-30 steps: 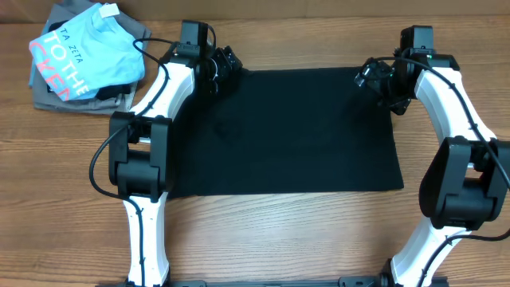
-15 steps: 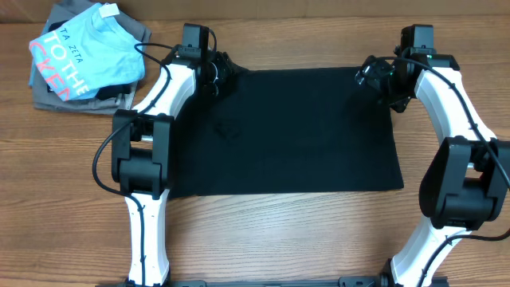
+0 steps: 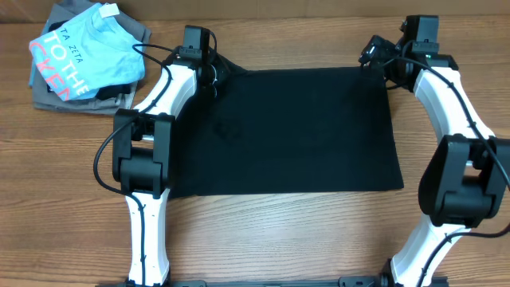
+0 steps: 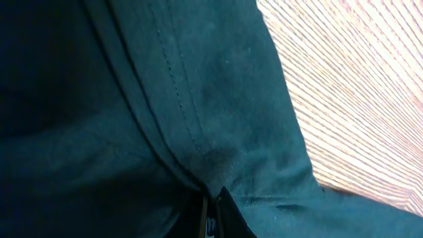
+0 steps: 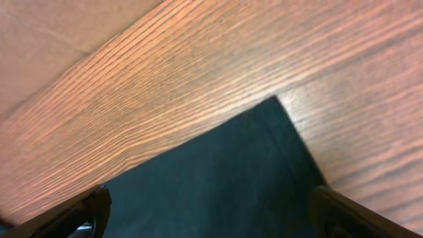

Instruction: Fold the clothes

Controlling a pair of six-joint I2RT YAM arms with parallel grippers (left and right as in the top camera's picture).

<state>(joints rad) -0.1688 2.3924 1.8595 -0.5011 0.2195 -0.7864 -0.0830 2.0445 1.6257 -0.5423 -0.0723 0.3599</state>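
Observation:
The clothes [image 3: 295, 131], a black shirt, lie flat as a wide rectangle in the middle of the table. My left gripper [image 3: 217, 73] sits at the shirt's far left corner. In the left wrist view dark fabric [image 4: 132, 99] fills most of the frame and bunches into the left gripper [image 4: 213, 211], which is shut on it. My right gripper [image 3: 381, 57] hovers at the far right corner. In the right wrist view it [image 5: 211, 215] stands wide open, one finger [image 5: 86, 211] at each side, with the shirt's corner [image 5: 225, 172] lying between them, untouched.
A light blue tee [image 3: 84, 52] lies on grey folded garments [image 3: 48, 97] at the far left corner of the wooden table [image 3: 279, 231]. Bare wood runs along the front edge and beyond the shirt's far edge.
My left gripper has shut on the far left corner of the shirt. My right gripper has moved toward the far edge, above the far right corner, still open.

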